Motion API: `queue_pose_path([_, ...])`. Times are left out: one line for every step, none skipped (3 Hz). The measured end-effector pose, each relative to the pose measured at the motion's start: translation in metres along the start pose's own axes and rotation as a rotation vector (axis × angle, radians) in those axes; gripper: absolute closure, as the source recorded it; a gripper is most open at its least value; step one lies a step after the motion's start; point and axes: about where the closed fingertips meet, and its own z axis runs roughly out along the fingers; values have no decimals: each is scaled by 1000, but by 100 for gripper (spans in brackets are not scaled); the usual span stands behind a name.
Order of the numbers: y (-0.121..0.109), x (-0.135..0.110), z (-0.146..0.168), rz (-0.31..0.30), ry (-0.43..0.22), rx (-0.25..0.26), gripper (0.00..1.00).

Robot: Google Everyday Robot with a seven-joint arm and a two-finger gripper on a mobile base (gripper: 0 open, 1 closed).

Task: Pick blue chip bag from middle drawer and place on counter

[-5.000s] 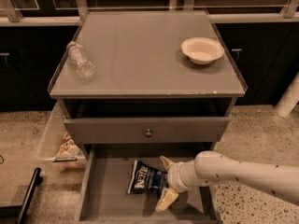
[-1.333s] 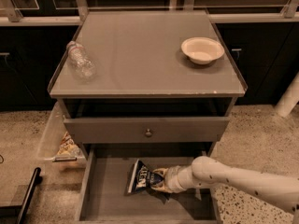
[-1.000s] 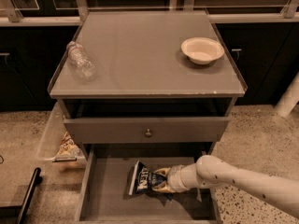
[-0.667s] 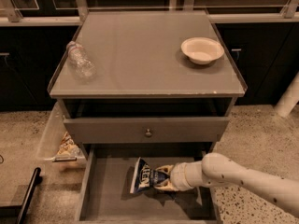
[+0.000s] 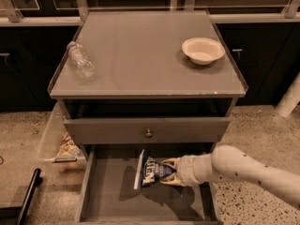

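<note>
- counter (image 5: 140,64): white bowl (image 5: 202,49) far right, plastic bottle (image 5: 80,61) lying left.
- middle drawer (image 5: 108,196), open: blue chip bag (image 5: 151,170) upright inside, near its centre.
- clear bin (image 5: 47,137), left: pale snack packet (image 5: 68,147).
- gripper (image 5: 170,171): inside the drawer, clamped on the bag's right edge.

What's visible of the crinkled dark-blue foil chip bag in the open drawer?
The crinkled dark-blue foil chip bag bears white lettering and a pale left edge. It stands tilted on edge over the grey wooden middle drawer's floor, casting a shadow there. The tan two-finger gripper reaches in from the right, shut on the bag's right end.
</note>
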Motion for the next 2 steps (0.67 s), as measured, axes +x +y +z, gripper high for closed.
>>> queue_pose_path([-16,-20,-26,-44,41,18,100])
queue_pose_path([-35,-44,-50,-98,88,39,100])
